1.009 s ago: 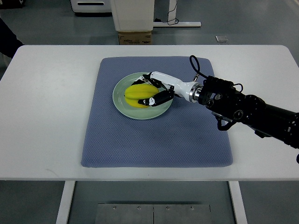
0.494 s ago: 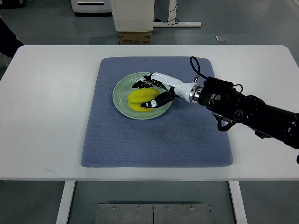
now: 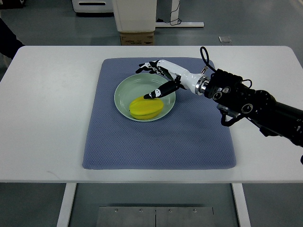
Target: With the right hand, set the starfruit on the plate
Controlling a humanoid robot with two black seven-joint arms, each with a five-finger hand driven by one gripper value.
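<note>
A yellow starfruit [image 3: 147, 108] lies on its side in the near part of a pale green plate [image 3: 129, 89]. The plate sits on a blue-grey mat [image 3: 156, 137]. My right hand [image 3: 154, 79] hovers over the plate's far right rim, just above and behind the fruit. Its fingers are spread and hold nothing. The thumb tip is close to the fruit's top, a little apart from it. The left arm does not show.
The mat lies in the middle of a white table [image 3: 47, 113]. A cardboard box [image 3: 137, 38] and a white cabinet base stand on the floor beyond the far edge. A dark sleeve of a person [image 3: 8, 39] shows at the far left.
My right hand has let go of the starfruit, opened and lifted back towards the plate's far right rim. The fruit has settled lower on the plate.
</note>
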